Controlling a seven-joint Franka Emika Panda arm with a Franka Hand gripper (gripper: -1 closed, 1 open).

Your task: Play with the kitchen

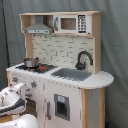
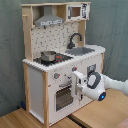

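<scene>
Upright, the tall white and light-wood toy kitchen faces the white gripper (finger state unclear) at its oven front.

The first exterior view stands off the sink-side corner of the toy kitchen, close enough that the cabinet's base is cut off, with the robot arm low at the first exterior view's left. The second exterior view faces the opposite, stove-side corner from slightly farther back, taking in the wooden table. Both share the kitchen's front, counter and hood.
</scene>
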